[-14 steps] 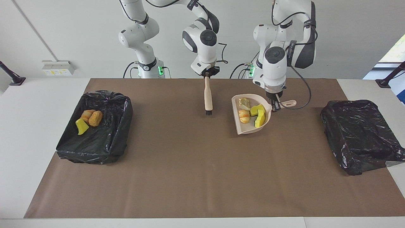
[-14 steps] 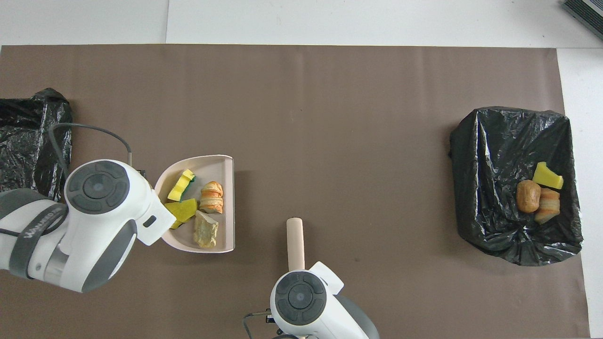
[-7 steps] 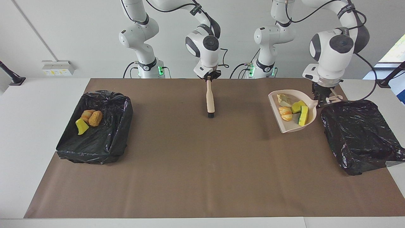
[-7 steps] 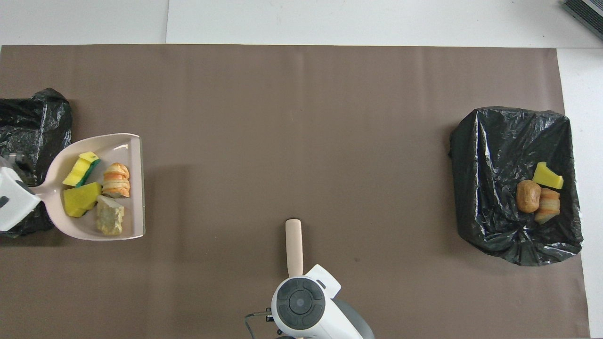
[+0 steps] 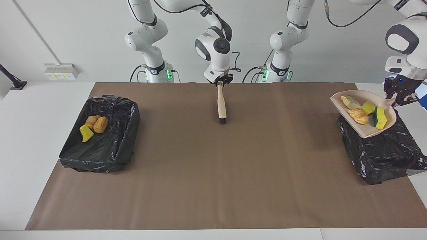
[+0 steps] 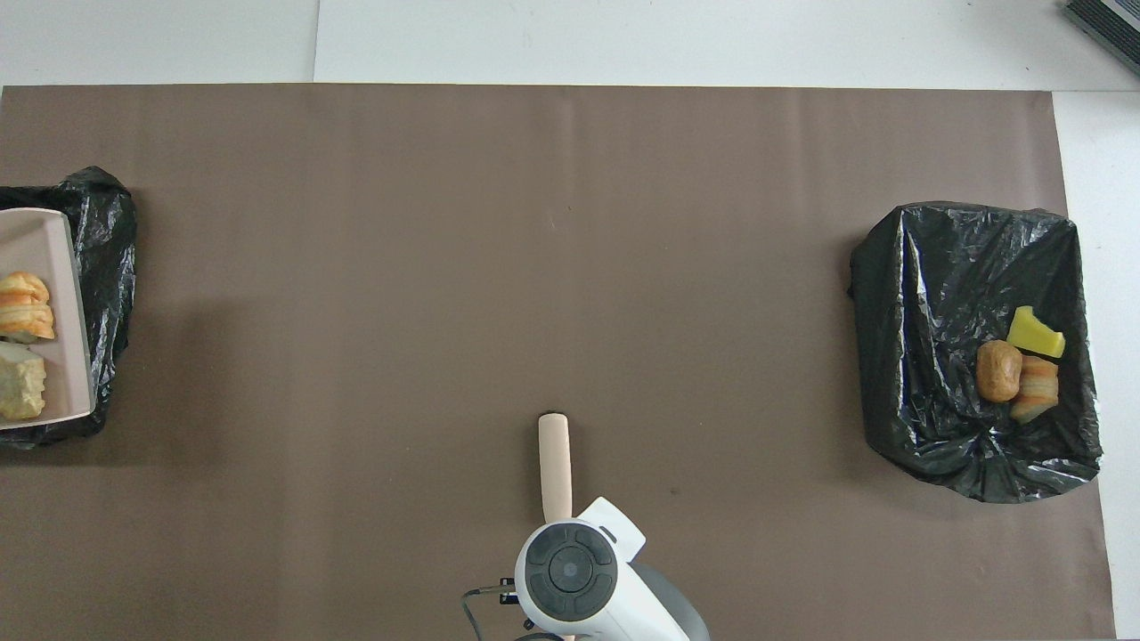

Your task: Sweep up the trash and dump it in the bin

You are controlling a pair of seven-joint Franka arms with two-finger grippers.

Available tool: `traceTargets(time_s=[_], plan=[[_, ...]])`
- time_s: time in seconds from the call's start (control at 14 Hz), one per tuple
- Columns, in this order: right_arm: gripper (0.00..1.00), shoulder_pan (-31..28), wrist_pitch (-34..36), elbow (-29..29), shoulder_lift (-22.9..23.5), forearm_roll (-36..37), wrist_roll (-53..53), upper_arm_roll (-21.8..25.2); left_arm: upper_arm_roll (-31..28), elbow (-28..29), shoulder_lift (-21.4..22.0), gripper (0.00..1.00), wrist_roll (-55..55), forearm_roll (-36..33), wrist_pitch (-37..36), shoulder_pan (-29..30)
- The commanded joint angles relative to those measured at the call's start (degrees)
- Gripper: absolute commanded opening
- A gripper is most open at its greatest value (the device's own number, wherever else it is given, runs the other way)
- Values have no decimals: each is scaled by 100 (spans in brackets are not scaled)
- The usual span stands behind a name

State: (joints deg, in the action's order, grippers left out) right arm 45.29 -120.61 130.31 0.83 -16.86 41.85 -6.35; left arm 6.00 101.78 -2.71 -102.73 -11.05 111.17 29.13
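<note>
The left arm reaches out to its own end of the counter (image 5: 213, 186), its wrist turned down, and the left gripper (image 5: 397, 96) has its fingers closed on the handle of a beige dustpan (image 5: 367, 131). The dustpan hangs tilted over a bin lined with a black bag (image 5: 383, 153), its open lip pointing toward the middle of the counter. Four scraps of trash (image 5: 363, 111) lie in it: two pale bread-like lumps and two yellow sponge pieces (one with a green edge). From overhead only the pan's lip and the two bread lumps show, at the edge of the view.

The right arm bends down near the robots at the middle of the counter, the right gripper (image 5: 220, 82) at the top end of a brush (image 5: 221, 106) with a pale wooden handle. The brush slants down with its dark bristles on the brown paper. Whether the fingers grip the handle or have let go, I cannot tell.

At the right arm's end stands a second bin with a black bag (image 5: 110, 150). In it lie three more scraps (image 5: 93, 126): two brown bread lumps and one yellow piece, close together.
</note>
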Motion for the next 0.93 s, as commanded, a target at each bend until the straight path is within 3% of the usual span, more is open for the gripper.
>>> traceTargets(time_s=[0.0,0.14,0.36,0.57,0.86], plan=[[100,-379,2,-321,6,16,69,-6,68,-764,-615,0,-720,-421,62,215],[100,-731,107,-461,-187,51,60,3,59,-836,-827,0,-766,-922,569,268],[100,-1310,309,-769,-293,505,69,38,33,-818,-959,0,-749,-2370,1309,295],[100,-2127,784,-1260,-259,1262,-80,20,33,-748,-1082,0,-687,-3243,1364,303],[100,-3121,873,-1595,-285,1378,-1239,90,33,-652,-1144,0,-293,-4062,1355,198]])
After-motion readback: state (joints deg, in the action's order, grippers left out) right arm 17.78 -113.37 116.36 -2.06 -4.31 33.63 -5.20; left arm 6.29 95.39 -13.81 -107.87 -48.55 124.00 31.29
